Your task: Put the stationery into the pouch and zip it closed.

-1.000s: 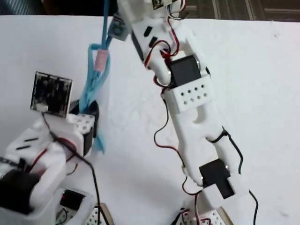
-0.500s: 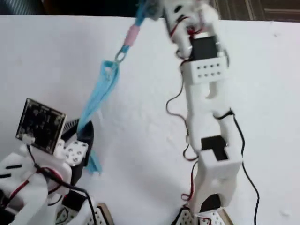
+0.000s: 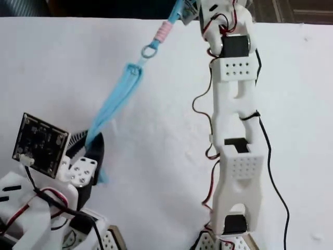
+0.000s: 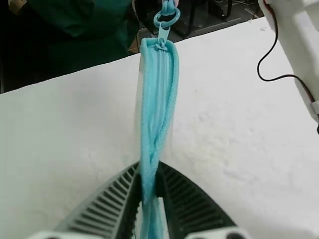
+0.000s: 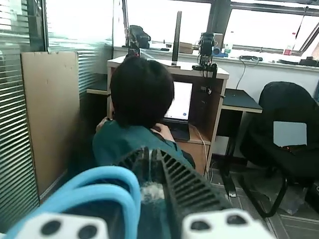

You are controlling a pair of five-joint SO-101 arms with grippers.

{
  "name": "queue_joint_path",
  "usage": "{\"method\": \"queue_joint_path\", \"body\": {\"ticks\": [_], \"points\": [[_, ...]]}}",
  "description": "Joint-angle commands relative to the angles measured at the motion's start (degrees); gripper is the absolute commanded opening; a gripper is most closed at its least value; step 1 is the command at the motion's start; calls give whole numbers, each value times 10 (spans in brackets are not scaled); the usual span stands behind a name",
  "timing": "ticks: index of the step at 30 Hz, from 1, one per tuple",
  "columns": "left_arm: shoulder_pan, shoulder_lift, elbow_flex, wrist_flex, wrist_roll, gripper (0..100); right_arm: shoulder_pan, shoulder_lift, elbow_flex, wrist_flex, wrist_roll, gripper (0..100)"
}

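Note:
A slim light-blue pouch (image 3: 115, 100) hangs stretched in the air, slanting from the near left toward the table's far edge. My left gripper (image 3: 95, 151) is shut on its near end; in the left wrist view the pouch (image 4: 157, 99) runs straight out from between the ribbed fingers (image 4: 184, 196). At its far end sit the zipper slider and a blue ring (image 3: 149, 50), then a pink bead (image 3: 164, 31) and a blue cord. My right gripper (image 3: 188, 10) is shut on that cord at the far edge. The cord loop (image 5: 94, 191) curves beside the right gripper (image 5: 151, 172). The stationery is hidden.
The right arm (image 3: 237, 130) lies stretched from the near edge to the far edge, right of centre, with red and black cables alongside. The left arm's camera board (image 3: 39, 145) stands at the near left. White table top (image 3: 52, 67) lies open at the far left.
The right arm swung right and out to the far edge, drawing the zipper pull with it. The pouch went from nearly upright to a long slant, and the left gripper shifted slightly nearer.

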Motion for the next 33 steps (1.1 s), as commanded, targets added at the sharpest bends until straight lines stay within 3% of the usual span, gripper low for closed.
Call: {"method": "queue_joint_path", "body": {"ticks": [1, 16, 19, 22, 27, 29, 33], "points": [[1, -9, -30, 6, -4, 24, 100, -14, -18, 4, 1, 16], [-8, 15, -25, -48, -4, 24, 37, -109, -18, 279, 1, 24], [-48, 51, -26, -54, -18, 24, 19, -124, -18, 385, 1, 123], [-79, 94, -28, -79, -39, 24, -5, -145, -18, 500, 1, 307], [-104, 132, -32, -175, -79, 24, -48, -179, -18, 664, 1, 550], [-103, 143, -32, -204, -97, 24, -59, -192, -16, 720, 2, 587], [-102, 162, -32, -224, -136, 24, -50, -218, 0, 723, 2, 590]]}}
